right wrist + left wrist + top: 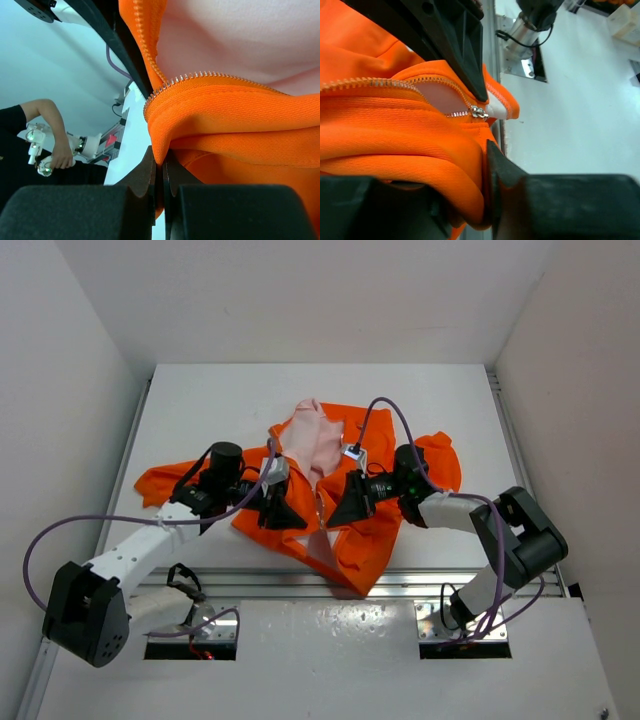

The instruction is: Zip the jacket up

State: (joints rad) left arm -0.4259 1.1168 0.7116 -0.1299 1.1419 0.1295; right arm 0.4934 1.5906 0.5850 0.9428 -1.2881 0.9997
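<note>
Watching the jacket (385, 540): right gripper (337, 512) clamped on one zipper edge at the middle, left gripper (297, 516) with fingers apart around the other edge right beside it. I fear the edge slipping and jamming the slider (479, 113).

Bright, even overhead light; soft shadows on white table (200, 410). Wrist views: close fingers (570, 205) blurred, jacket (395, 135) orange saturated, background soft. Mild glare on metal plate (330, 640).

White table (200, 410), plain white walls (60, 390) on 3 sides, aluminium rail (300, 581) along near edge
</note>
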